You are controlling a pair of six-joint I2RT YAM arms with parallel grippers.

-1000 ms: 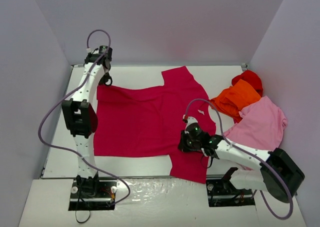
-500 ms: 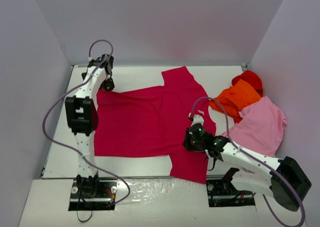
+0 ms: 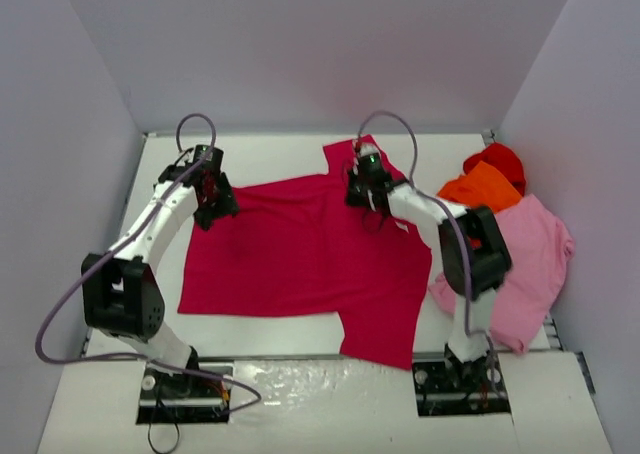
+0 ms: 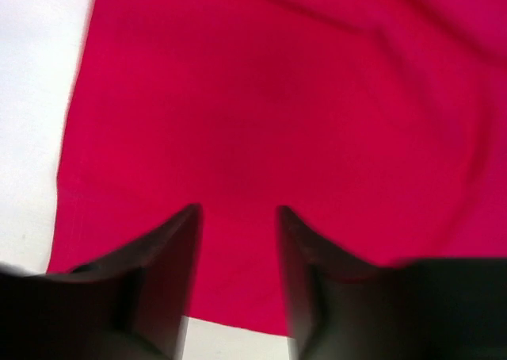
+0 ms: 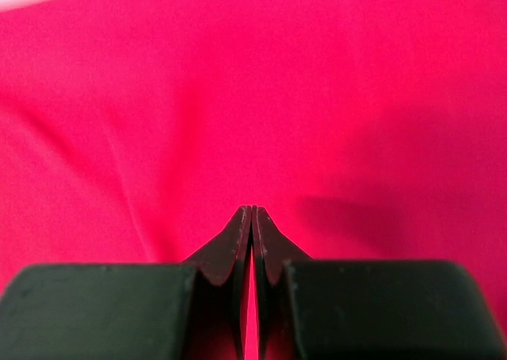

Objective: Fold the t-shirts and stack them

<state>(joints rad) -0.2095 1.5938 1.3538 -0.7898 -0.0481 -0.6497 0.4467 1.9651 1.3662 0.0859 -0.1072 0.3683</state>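
Note:
The crimson t-shirt (image 3: 300,254) lies spread flat across the white table (image 3: 270,154). My left gripper (image 3: 218,206) hovers over its far left corner; in the left wrist view its fingers (image 4: 170,249) stand apart above the crimson cloth (image 4: 301,98) with nothing between them. My right gripper (image 3: 358,194) is over the shirt's far sleeve. In the right wrist view it (image 5: 252,211) is shut tip to tip just above the cloth (image 5: 356,98), with nothing visibly pinched. The orange t-shirt (image 3: 480,186), bright red t-shirt (image 3: 500,157) and light pink t-shirt (image 3: 525,254) lie bunched at the right.
Grey walls close the table on the left, back and right. Bare white table shows beside the shirt's hem (image 4: 32,98) in the left wrist view. The right arm's links reach over the pink t-shirt.
The right arm swung from the shirt's near right side to its far sleeve, still shut. The left gripper opened, then partly closed, and moved nearer along the shirt's left corner.

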